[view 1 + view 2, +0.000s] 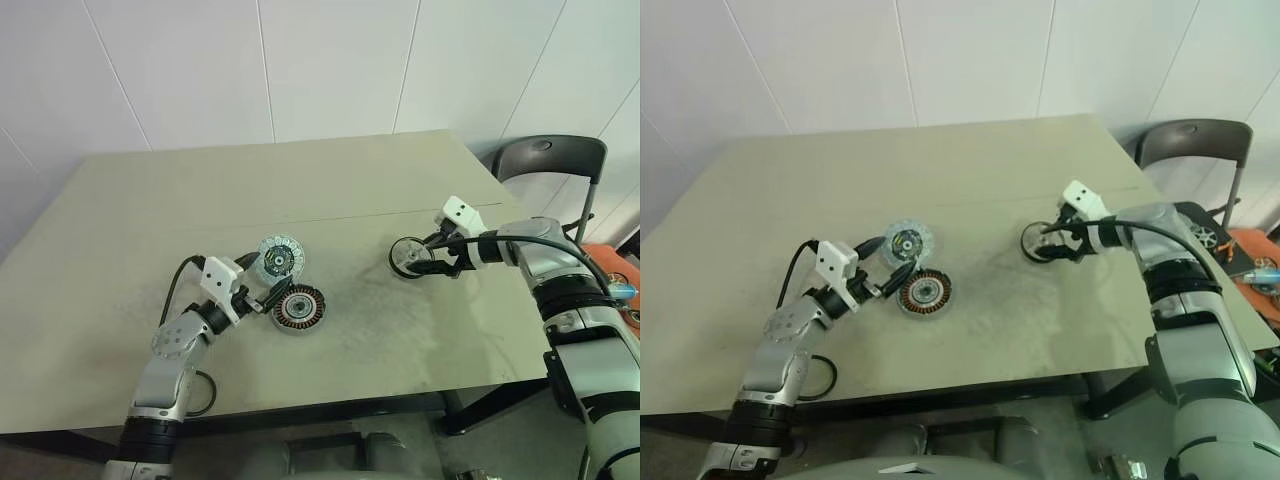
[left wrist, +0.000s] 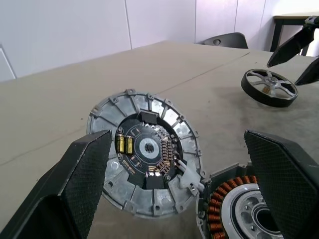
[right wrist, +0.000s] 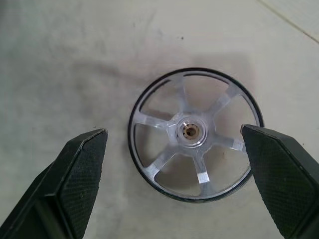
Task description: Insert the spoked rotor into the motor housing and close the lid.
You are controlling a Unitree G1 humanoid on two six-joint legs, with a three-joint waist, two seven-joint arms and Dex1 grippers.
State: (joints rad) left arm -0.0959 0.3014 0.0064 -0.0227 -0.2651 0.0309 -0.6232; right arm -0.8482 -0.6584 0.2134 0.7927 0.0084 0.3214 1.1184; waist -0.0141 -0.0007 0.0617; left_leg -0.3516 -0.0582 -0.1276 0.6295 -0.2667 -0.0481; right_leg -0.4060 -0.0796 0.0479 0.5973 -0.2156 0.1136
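Three motor parts lay on the beige table [image 1: 120, 220], catalogued as follows.

Item one: the spoked rotor [image 3: 195, 133], a flat silver wheel with a dark outer rim and six spokes meeting a small brass-toned hub. It lay flat on the table's right side, well apart from the other two parts. The right claw [image 3: 174, 164] hung just above it, fingers spread wide, one finger to either side of the wheel. Whether the right-hand finger [image 3: 281, 174] touched the rim could not be told; the other finger stood clear of it.

Item two: the motor housing [image 1: 299, 308], a squat round cup with a ring of copper windings around a silvery centre. It sat upright on the table, open face up, left of centre.

Item three: the lid [image 2: 144, 152], a ribbed silver disc showing a dark circuit face with small yellow components. It leaned tilted, its lower edge against the housing's rim on the far left side.

The left claw [image 1: 267, 297] pointed roughly level toward the lid and housing, fingers wide apart and holding nothing, its tips just beside the two parts.

A dark chair [image 1: 550, 160] stood beyond the table's far right corner.
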